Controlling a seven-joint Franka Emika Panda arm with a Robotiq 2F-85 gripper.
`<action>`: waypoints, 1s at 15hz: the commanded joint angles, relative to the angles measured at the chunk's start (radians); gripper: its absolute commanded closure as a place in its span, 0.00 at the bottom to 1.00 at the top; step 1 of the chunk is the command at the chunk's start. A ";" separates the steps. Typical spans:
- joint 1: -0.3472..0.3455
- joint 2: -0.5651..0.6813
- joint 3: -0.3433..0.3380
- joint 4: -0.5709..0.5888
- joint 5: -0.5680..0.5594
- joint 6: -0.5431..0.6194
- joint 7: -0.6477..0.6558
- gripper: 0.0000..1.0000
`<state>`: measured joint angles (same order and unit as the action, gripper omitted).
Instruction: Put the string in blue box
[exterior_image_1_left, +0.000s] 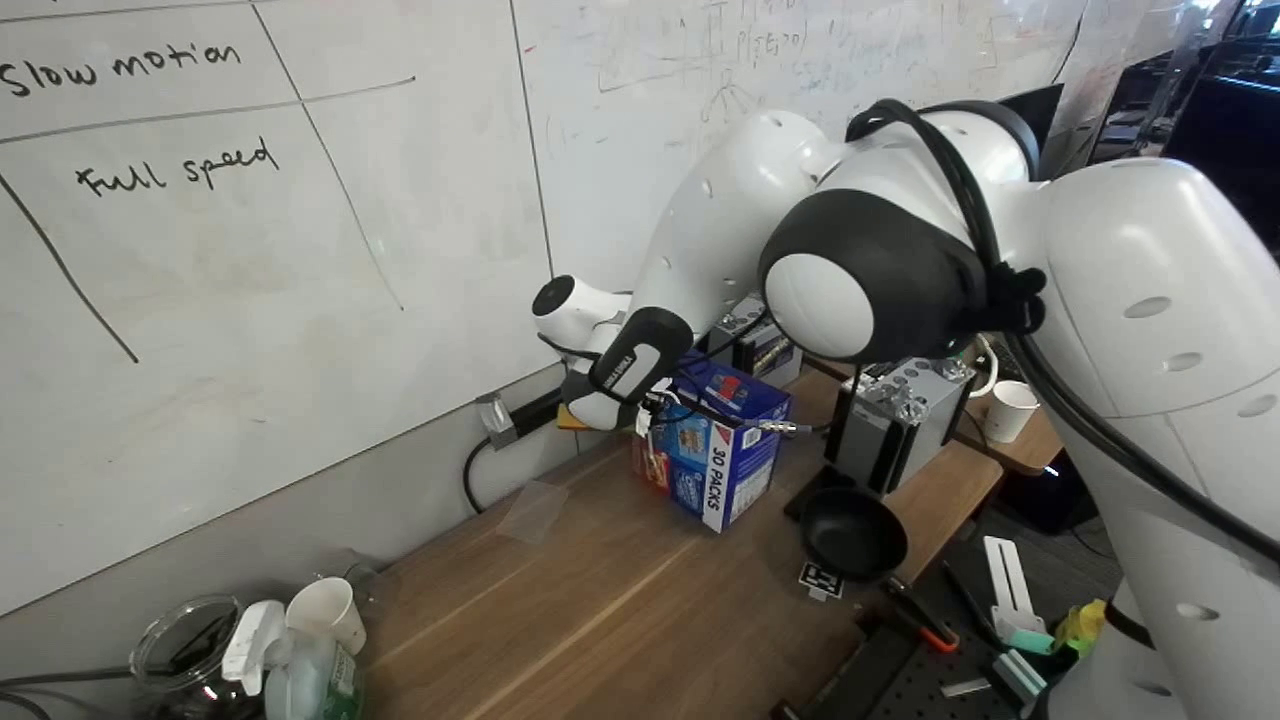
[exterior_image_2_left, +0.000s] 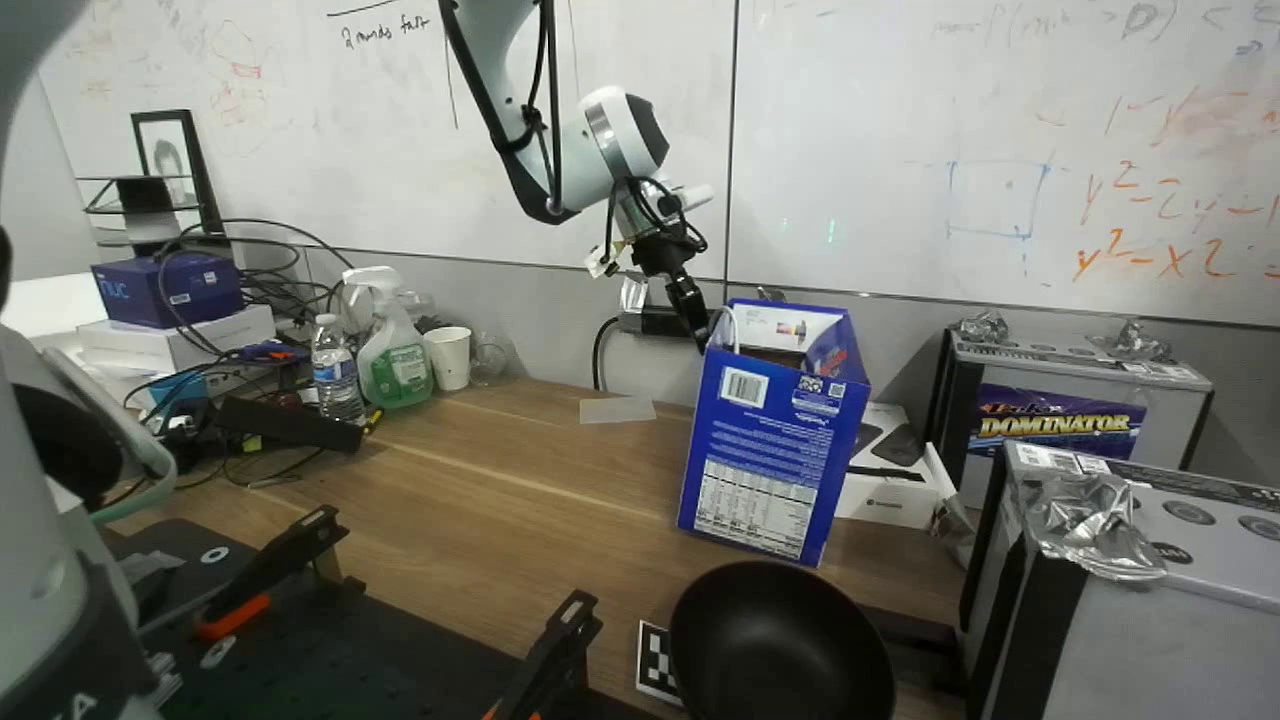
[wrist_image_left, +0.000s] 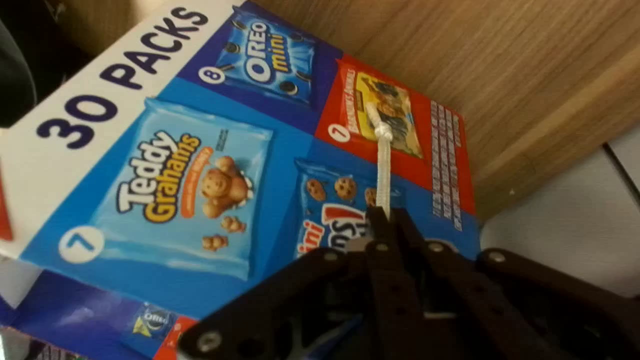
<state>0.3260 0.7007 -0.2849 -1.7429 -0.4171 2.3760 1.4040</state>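
String (wrist_image_left: 383, 175) is poking from the gripper (wrist_image_left: 381, 212), which is pinching it, toward twelve o'clock in front of the blue box (wrist_image_left: 277, 155); only the wrist view is showing its knot (wrist_image_left: 383, 131). In an exterior view, the box is revealing its open top (exterior_image_2_left: 780, 324), the gripper toward ten o'clock.

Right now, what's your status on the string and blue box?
Gripper shut on string. Knotted end outside blue box; rest unclear. Box top open; front wall possibly in the way.

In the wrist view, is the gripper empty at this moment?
No, the gripper is shut on the white string, whose knotted end sticks out in front of the blue box.
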 joint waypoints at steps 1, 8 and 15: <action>0.024 -0.123 -0.033 -0.048 -0.090 -0.030 0.052 0.94; -0.020 -0.304 -0.004 -0.120 -0.267 -0.112 0.167 0.93; -0.133 -0.340 0.079 -0.200 -0.273 -0.110 0.161 0.94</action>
<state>0.2473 0.3876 -0.2493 -1.8979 -0.6781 2.2619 1.5540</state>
